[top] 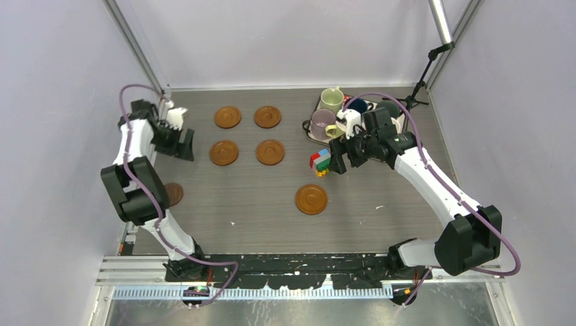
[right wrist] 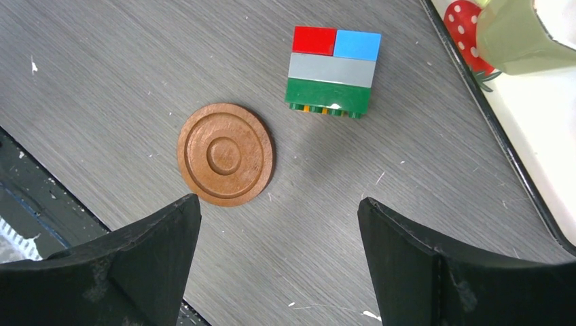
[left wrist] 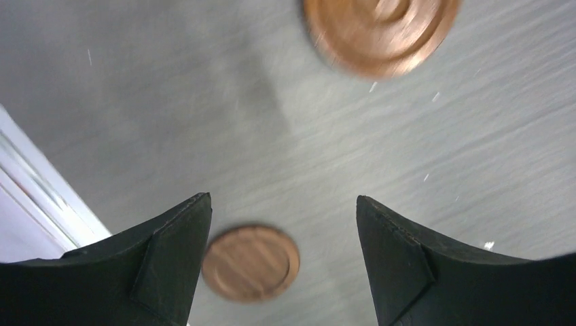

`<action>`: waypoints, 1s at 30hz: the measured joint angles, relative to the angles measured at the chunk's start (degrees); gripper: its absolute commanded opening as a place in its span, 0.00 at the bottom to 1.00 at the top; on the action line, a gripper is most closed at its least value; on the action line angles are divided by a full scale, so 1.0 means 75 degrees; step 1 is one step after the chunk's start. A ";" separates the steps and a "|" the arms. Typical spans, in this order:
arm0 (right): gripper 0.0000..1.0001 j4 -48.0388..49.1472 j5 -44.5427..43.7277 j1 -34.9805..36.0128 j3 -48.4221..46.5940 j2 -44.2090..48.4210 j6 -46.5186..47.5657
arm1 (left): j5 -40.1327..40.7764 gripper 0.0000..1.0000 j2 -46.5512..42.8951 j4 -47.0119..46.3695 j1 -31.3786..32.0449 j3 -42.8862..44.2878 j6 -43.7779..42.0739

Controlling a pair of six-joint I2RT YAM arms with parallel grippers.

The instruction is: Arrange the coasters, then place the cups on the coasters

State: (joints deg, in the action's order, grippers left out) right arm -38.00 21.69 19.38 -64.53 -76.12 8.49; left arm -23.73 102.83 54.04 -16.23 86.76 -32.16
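Four brown coasters lie in a two-by-two square at the back middle of the table. A fifth coaster lies alone nearer the front, and a darker coaster peeks out from behind the left arm. Cups stand together at the back right: light green, mauve and dark blue. My left gripper hovers left of the square, open and empty, with a coaster seen below between its fingers. My right gripper hangs open and empty near the cups, above bare table beside a coaster.
A multicoloured block toy sits just left of my right gripper. The cups stand on a white strawberry-print tray. A small stand is in the back right corner. Walls close the table at the left, back and right.
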 measured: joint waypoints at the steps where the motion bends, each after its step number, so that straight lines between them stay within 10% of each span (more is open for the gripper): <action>1: 0.90 -0.0035 0.0023 0.0000 -0.0012 0.0000 0.0000 | -0.0009 0.80 -0.0114 -0.0003 -0.0318 -0.0294 -0.0137; 13: 0.90 -0.0286 0.0274 0.0000 -0.0245 -0.0303 -0.0082 | 0.0189 0.66 -0.0187 -0.0093 -0.2594 -0.1807 -0.1341; 30: 0.90 -0.0452 0.0382 0.0003 -0.0350 -0.0545 -0.0117 | 0.0627 0.53 0.0140 -0.0796 -0.2748 -0.2506 -0.1577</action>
State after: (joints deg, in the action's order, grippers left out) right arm -41.39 24.56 19.40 -67.16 -80.20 7.62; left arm -19.03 103.88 48.07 -36.84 67.96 -43.99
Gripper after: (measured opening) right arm 0.900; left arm 0.550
